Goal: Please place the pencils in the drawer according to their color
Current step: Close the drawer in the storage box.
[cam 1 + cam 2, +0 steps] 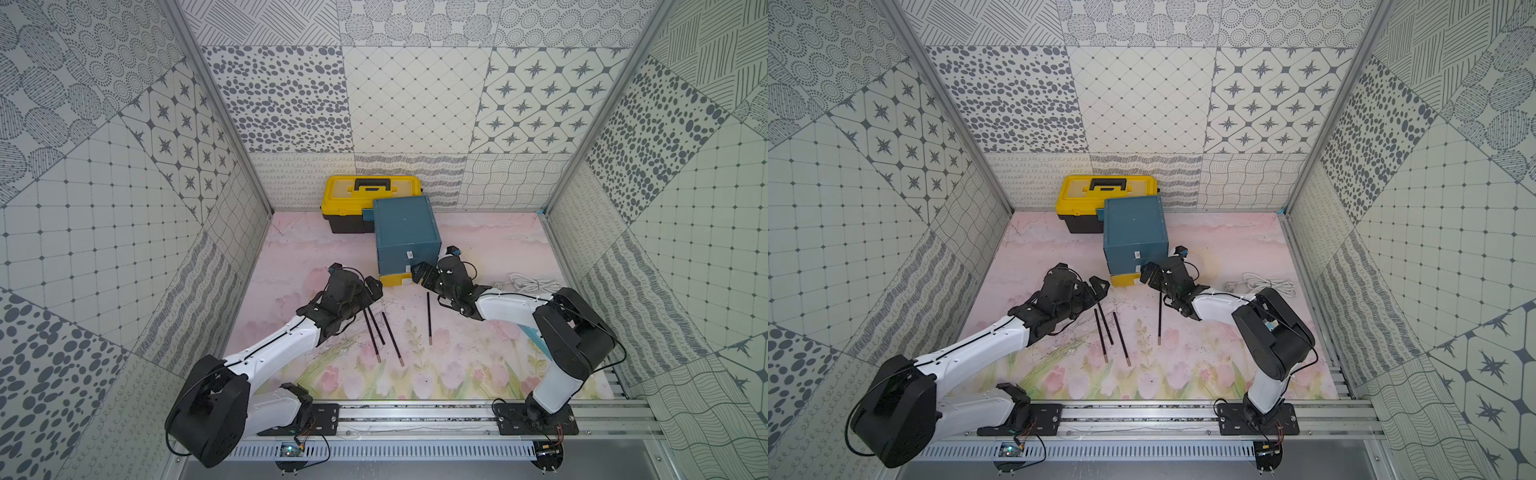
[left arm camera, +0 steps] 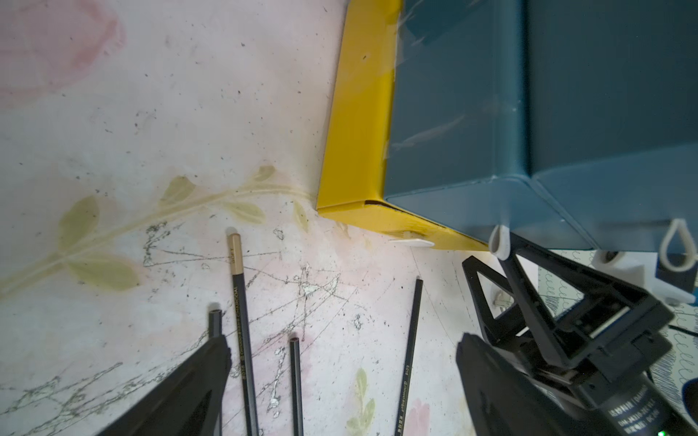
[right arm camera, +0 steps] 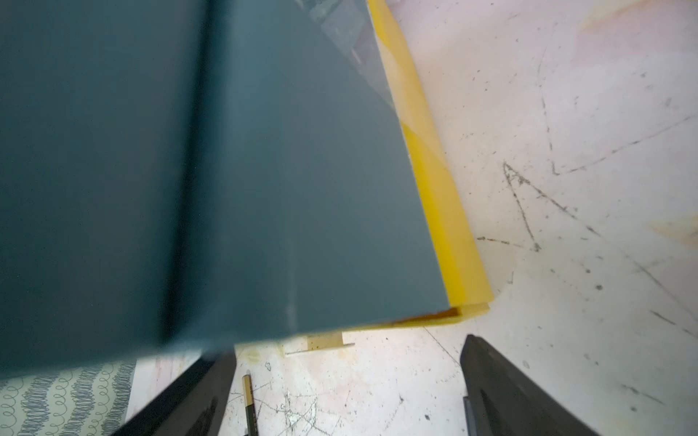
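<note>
**Pencils, position.** We see four pencils (image 1: 392,338), all flat on the desk (image 1: 478,365) in front of the drawer (image 1: 405,232). Three lie close together and nearly parallel, just beside the left end effector (image 1: 373,289). The lone pencil (image 1: 429,318) lies apart, near the right arm.

**Handling (our judgement).**
- They should be light, stiff and smooth, and likely to roll or skid if nudged.
- We would take one mid-shaft, fingers across the axis and low to the desk.
- The three neighbours sit close enough that one pinch could catch two, so the lone pencil seems the easier pick.
- We expect the points to be brittle, so we would keep off the ends.

**Look.** The shafts are long, thin and dark, black as far as we can tell. The banded pencil (image 2: 240,302) has a pale gold end and fine print. We see no silver or red ones.

**Drawer.** It is a teal box just beside the toolbox (image 1: 365,195). The yellow drawer (image 1: 394,279) at the bottom stands slightly proud, with a white tab (image 2: 411,241). The box looks light and may slide when a tab is pulled.

**End effectors.** Both are wide open and empty. The right end effector (image 1: 420,272) is at the drawer front, by the tabs. We cannot tell whether it touches.
</note>
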### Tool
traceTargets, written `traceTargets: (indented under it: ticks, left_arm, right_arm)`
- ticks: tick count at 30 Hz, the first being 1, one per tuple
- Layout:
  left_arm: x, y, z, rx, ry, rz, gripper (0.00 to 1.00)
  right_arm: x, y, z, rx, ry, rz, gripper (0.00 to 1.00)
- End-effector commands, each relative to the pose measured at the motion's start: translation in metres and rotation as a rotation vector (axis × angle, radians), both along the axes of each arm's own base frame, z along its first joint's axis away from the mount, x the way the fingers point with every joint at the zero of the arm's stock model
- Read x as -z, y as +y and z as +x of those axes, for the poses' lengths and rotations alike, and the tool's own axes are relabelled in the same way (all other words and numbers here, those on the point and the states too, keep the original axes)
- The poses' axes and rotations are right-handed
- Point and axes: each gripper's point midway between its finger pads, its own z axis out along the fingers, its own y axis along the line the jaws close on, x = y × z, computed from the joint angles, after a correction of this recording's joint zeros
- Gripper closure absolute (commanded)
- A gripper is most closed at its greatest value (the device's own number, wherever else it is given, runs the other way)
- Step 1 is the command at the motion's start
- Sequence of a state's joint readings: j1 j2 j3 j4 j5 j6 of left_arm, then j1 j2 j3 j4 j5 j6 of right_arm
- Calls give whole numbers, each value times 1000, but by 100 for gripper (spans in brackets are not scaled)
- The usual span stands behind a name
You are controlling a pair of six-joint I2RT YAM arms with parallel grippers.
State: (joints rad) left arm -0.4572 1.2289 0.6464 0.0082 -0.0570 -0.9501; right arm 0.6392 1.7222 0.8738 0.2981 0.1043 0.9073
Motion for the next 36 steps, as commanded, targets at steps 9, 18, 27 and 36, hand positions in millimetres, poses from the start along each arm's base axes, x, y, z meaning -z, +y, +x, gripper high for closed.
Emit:
traceTargets:
  ticks: [9, 18, 27, 36]
  left_arm:
    - [-2, 2, 6, -61, -29, -55, 1]
    - [23, -2, -6, -93, 19, -166, 1]
    - [34, -22, -6, -64, 32, -249, 11]
    - [40, -22, -7, -86, 34, -257, 11]
  right_arm:
    - [-3, -8, -5, 29, -15, 82, 6]
    - [11, -22, -36, -16, 38, 11, 12]
    - [15, -33, -64, -58, 48, -131, 22]
    - [7, 9, -65, -172, -36, -40, 28]
